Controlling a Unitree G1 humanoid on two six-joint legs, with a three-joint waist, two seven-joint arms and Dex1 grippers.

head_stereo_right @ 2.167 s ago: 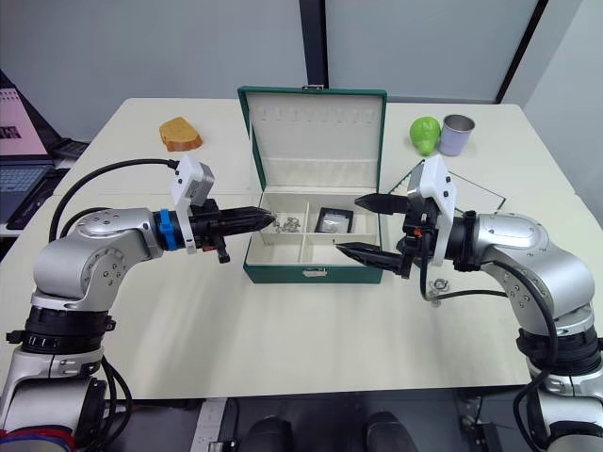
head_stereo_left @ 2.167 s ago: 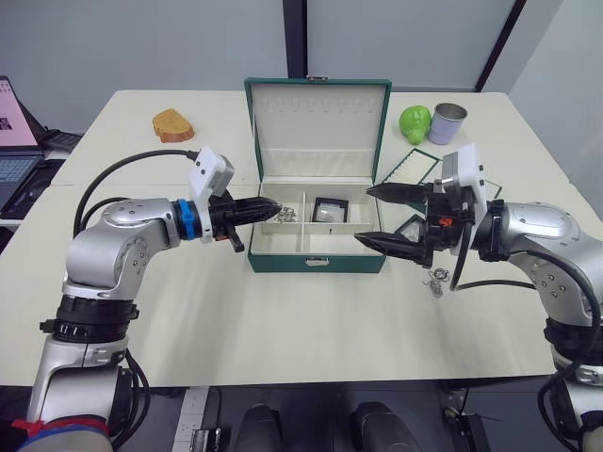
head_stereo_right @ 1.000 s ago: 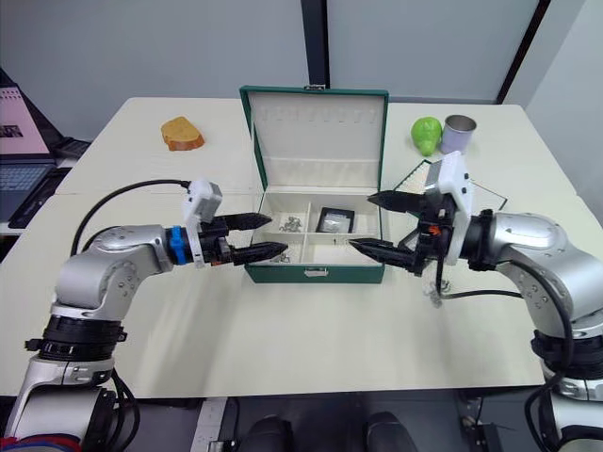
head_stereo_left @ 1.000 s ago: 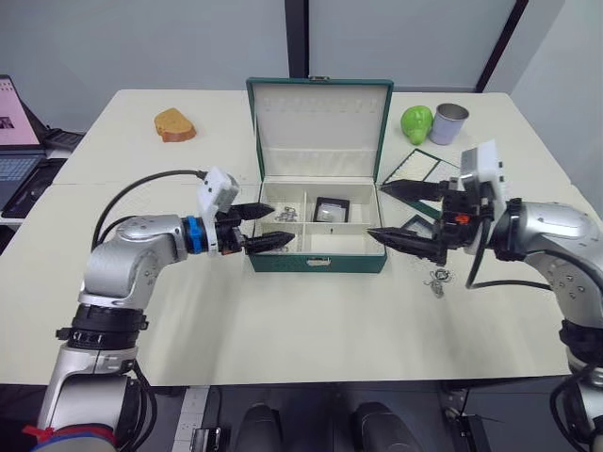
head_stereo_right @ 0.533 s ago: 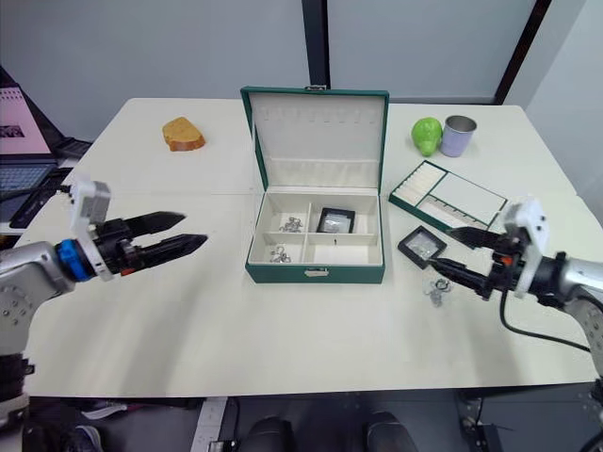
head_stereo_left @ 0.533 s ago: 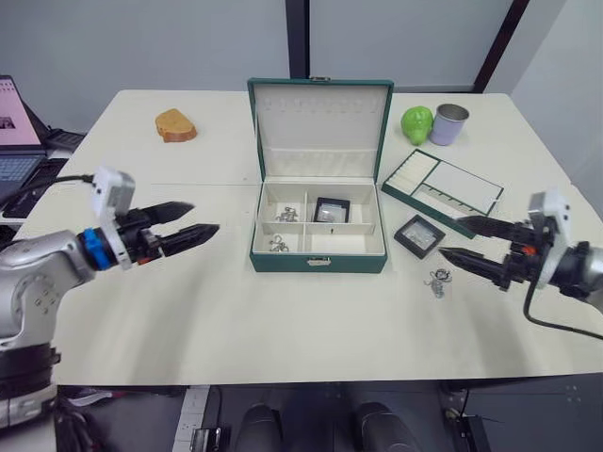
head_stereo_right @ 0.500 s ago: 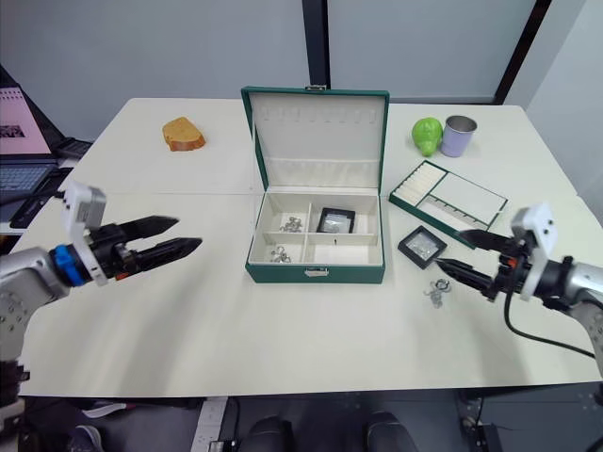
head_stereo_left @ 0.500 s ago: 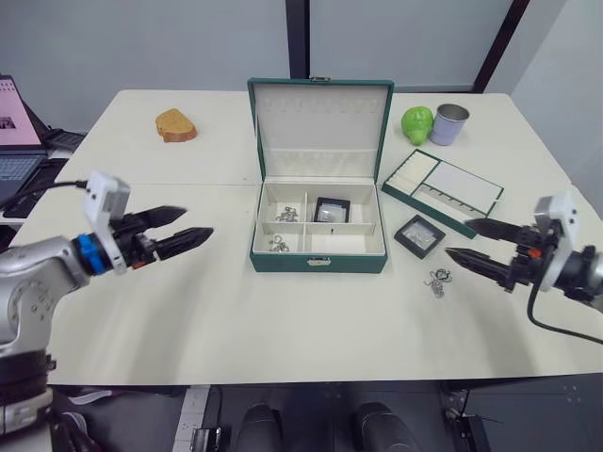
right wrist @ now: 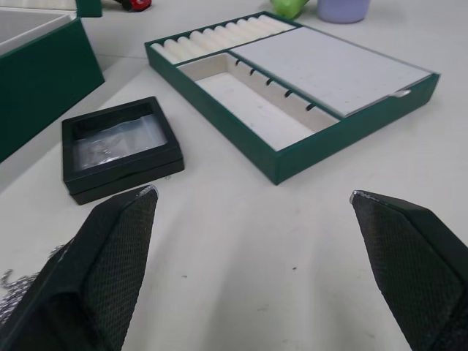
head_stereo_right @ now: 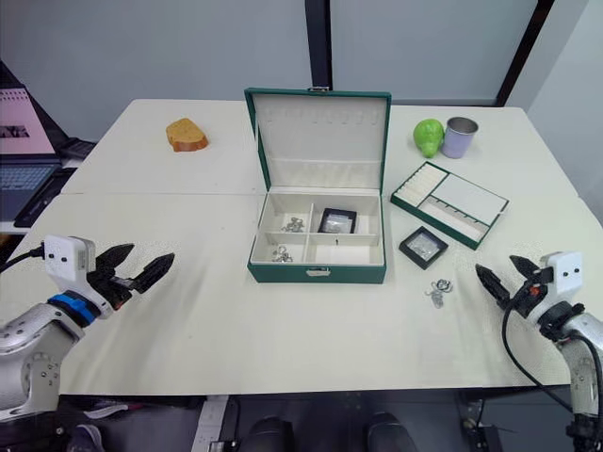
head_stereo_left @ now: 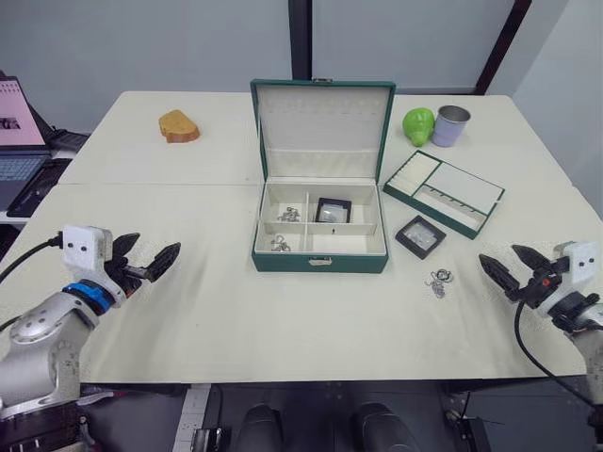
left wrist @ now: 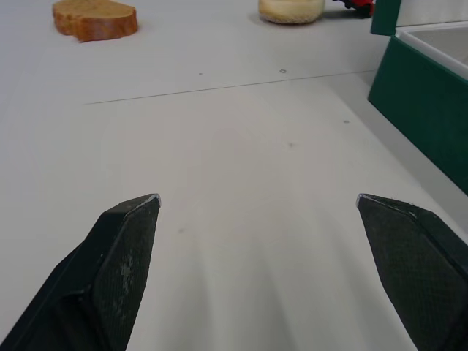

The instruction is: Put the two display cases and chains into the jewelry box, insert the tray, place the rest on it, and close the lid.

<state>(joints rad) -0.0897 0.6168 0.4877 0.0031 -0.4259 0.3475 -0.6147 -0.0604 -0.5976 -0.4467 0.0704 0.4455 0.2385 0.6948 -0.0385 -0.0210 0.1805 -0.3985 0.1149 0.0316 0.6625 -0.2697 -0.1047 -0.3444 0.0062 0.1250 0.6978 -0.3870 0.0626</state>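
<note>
1. Jewelry box (head_stereo_left: 318, 252): mid-surface, lid (head_stereo_left: 323, 129) standing upright on its hinge. It has not moved since the earlier frames.
2. Display case, first (head_stereo_left: 332, 210): in the box's rear right compartment, unchanged.
3. Display case, second (head_stereo_left: 420, 235): on the surface to the right of the box, between the box and the tray, unchanged.
4. Chains (head_stereo_left: 279, 245): small silvery bits in the two left compartments; too small to make out singly.
5. Tray (head_stereo_left: 444, 192): on the surface at rear right, out of the box, unchanged.
6. The rest (head_stereo_left: 438, 282): silvery heap on the surface in front of the second case; in my right wrist view it is cut off at the edge.
7. My left tool (head_stereo_left: 147, 263): fingers spread, holding nothing. 2.2 s ago it was at the box's left wall; it is now drawn far back to the near left of the surface.
8. My right tool (head_stereo_left: 510, 267): fingers spread, holding nothing. Earlier it was beside the box's right end; it is now pulled back to the near right edge.
9. Beyond: bread slice (head_stereo_left: 177, 125), green pear (head_stereo_left: 417, 124), cup (head_stereo_left: 450, 124), laptop (head_stereo_left: 13, 132).
</note>
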